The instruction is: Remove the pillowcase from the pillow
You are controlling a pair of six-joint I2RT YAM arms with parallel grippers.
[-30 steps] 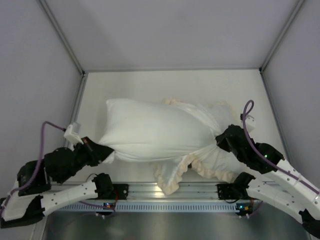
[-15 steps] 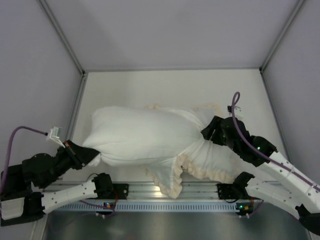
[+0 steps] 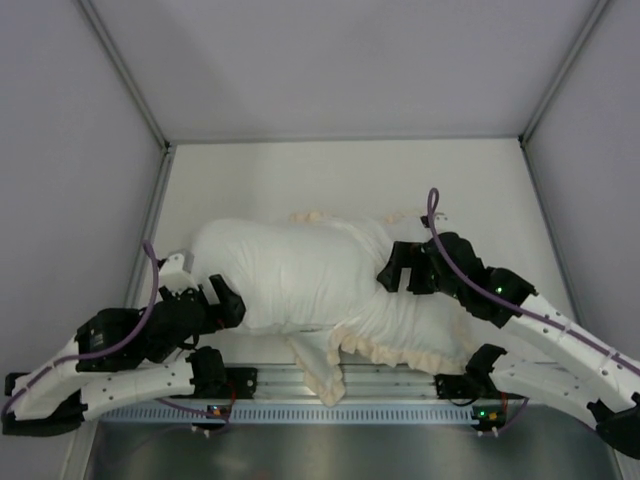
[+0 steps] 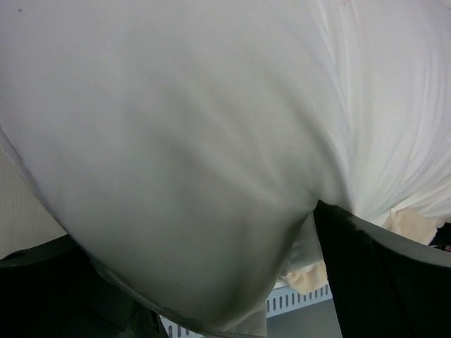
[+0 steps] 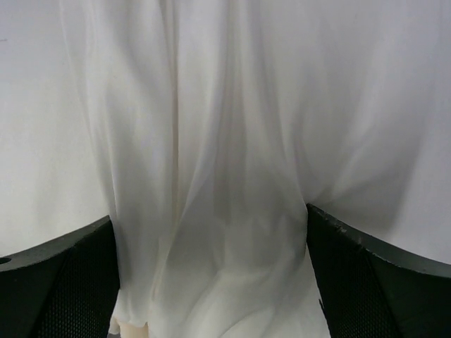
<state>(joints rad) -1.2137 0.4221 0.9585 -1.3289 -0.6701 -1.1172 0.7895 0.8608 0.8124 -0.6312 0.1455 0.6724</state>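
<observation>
The pillow (image 3: 270, 272), a plump plain white cushion, lies across the table's left middle, its right end still inside the pillowcase (image 3: 425, 318). The pillowcase shows its white side, with a cream frill (image 3: 318, 362) hanging at the near edge. My left gripper (image 3: 228, 298) is open at the pillow's near-left corner. In the left wrist view the pillow (image 4: 176, 141) bulges between the wide jaws of that gripper (image 4: 204, 239), with pillowcase (image 4: 394, 105) folds at the right. My right gripper (image 3: 392, 272) is open over the bunched pillowcase (image 5: 225, 141), its fingers (image 5: 366, 282) wide apart around loose folds.
A slotted metal rail (image 3: 340, 385) runs along the near edge under the hanging frill. Grey walls (image 3: 90, 150) enclose the white table (image 3: 350, 170) on the left, right and back.
Both grippers have opened. The left one let go of the pillow's corner after dragging it left and moved back in. The right one released the pillowcase and moved left.
</observation>
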